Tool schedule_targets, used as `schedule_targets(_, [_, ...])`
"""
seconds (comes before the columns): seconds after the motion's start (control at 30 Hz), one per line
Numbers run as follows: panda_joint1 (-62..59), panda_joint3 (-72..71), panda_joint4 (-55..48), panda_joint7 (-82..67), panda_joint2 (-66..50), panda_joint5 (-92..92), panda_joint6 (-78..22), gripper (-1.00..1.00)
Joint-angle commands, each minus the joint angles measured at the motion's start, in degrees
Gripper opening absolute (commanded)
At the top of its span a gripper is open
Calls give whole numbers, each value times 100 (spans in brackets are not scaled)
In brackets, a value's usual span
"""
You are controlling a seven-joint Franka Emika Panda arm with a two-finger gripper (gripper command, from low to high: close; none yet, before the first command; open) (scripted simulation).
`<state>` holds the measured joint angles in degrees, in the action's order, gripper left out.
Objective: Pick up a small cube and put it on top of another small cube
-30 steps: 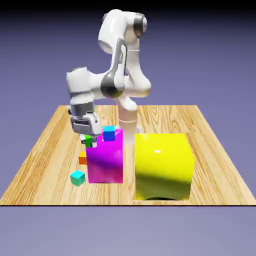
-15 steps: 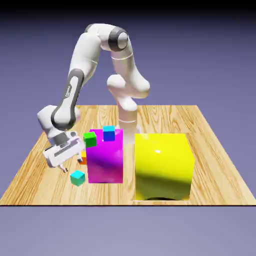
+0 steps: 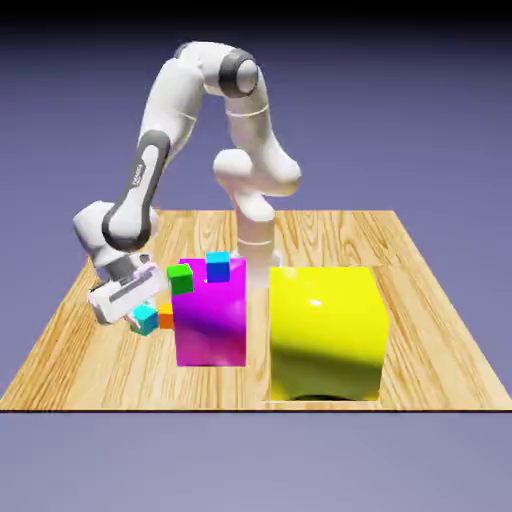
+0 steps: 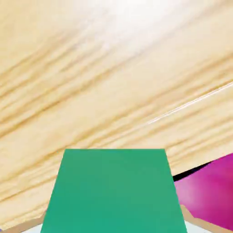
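Landmark: tall glossy magenta block (image 3: 211,322) on the light wood-grain desk (image 3: 80,340).

Exterior view: the white arm's tool (image 3: 140,314) sits at the block's left side in the exterior view, closed on the tiny teal cube (image 3: 146,320), which is lifted clear of the desk. Tiny orange cube (image 3: 165,318) lies on the desk against the block's left face, just beside the teal one, partly hidden by it. Small green cube (image 3: 180,278) and small sky-blue cube (image 3: 218,266) rest on top of the block. Large glossy yellow block (image 3: 327,331) stands near the magenta block's other side.

Hand view: teal cube (image 4: 113,191) fills the lower middle, large, hiding the tool's tips. Wood grain beyond; a slice of magenta block (image 4: 210,193) at lower right. The orange, green, sky-blue and yellow pieces fall outside this view.
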<state>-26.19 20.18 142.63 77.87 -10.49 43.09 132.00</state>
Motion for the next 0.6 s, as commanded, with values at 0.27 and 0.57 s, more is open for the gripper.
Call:
schedule_targets(0.27, [707,1666,838,-772,1086,-1691,-725,-100])
schedule_targets(0.57, [669,1061,988,-1774,13,-283,10,100])
